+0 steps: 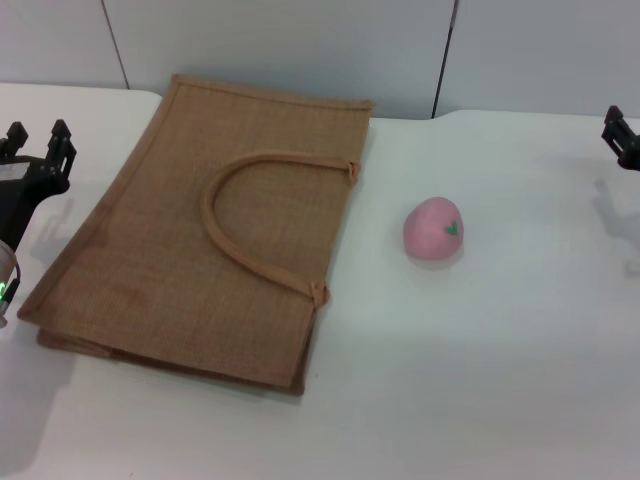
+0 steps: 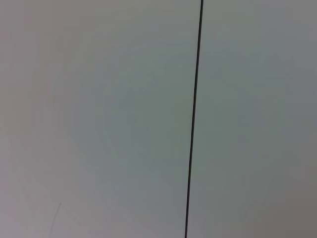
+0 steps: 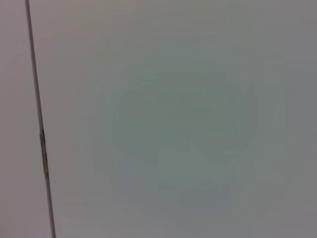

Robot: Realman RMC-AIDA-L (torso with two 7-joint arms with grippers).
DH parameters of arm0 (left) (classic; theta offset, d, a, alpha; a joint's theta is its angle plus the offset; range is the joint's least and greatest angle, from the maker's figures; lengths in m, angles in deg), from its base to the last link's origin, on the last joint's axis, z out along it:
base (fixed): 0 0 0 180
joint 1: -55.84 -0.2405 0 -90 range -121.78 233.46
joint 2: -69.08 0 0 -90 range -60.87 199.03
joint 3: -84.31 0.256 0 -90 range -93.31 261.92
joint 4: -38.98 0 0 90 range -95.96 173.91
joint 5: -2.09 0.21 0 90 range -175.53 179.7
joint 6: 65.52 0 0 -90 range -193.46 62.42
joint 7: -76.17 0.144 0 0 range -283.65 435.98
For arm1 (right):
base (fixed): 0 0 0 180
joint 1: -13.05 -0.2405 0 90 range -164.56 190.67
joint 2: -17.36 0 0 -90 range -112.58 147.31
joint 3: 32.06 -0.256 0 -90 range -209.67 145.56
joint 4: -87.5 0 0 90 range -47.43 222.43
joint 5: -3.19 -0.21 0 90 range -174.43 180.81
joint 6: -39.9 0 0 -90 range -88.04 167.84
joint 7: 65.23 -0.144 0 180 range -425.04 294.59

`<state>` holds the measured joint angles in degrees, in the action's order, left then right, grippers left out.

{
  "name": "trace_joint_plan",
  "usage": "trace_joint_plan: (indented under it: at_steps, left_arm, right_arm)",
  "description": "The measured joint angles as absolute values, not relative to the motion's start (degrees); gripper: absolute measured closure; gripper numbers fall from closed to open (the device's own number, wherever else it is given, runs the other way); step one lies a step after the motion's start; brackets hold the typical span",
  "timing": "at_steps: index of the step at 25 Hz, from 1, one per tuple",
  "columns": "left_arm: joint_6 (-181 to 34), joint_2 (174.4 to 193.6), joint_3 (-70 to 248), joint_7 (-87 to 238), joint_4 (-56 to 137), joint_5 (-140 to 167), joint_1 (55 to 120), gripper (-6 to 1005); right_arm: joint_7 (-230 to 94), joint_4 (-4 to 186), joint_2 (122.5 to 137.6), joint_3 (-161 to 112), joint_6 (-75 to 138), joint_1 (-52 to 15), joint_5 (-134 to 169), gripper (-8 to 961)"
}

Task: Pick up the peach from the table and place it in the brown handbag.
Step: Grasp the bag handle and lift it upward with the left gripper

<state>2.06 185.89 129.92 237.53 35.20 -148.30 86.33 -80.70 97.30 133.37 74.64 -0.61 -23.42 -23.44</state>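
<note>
The pink peach [image 1: 433, 231] lies on the white table [image 1: 480, 380], right of centre, its green leaf mark facing right. The brown handbag [image 1: 200, 250] lies flat on the table left of the peach, with one arched handle [image 1: 250, 225] resting on its upper face and its opening edge toward the peach. My left gripper [image 1: 38, 140] is at the far left edge beside the bag, open and empty. My right gripper [image 1: 622, 138] shows only partly at the far right edge, well away from the peach. Neither wrist view shows the peach or the bag.
A pale panelled wall [image 1: 300, 40] stands behind the table's far edge. Both wrist views show only a plain grey panel with a dark seam, one in the left wrist view [image 2: 193, 124] and one in the right wrist view [image 3: 39, 124].
</note>
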Motion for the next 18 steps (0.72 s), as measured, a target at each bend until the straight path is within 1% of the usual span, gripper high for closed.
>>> trace_joint_plan:
  at_steps: [18]
  left_arm:
    - [2.7, 185.71, 130.8, 234.0, 35.5, -147.7, 86.6, 467]
  right_arm:
    - [-80.7, 97.3, 133.37, 74.5, -0.6, -23.7, -23.5, 275]
